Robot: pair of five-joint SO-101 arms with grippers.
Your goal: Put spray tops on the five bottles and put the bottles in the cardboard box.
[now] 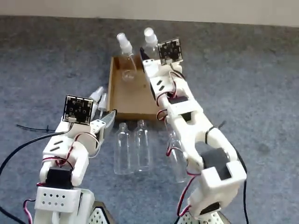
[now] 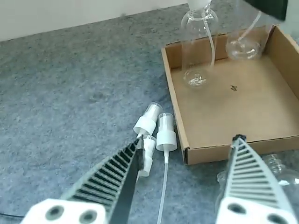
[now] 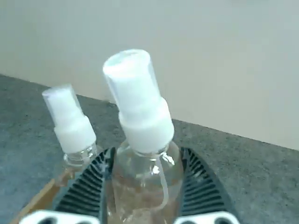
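Bottles stood two at the far end of the cardboard box (image 1: 140, 100), both with tops on. One capped bottle (image 3: 142, 140) was clamped upright in the right gripper (image 3: 145, 157); the second capped bottle (image 1: 126, 58) stood free beside it. Three uncapped bottles (image 1: 122, 148) lay on the grey carpet (image 1: 243, 79) just before the box. The left gripper (image 2: 188, 141) hung with its claw wide, near the loose spray tops (image 2: 156, 133) at the box's near corner.
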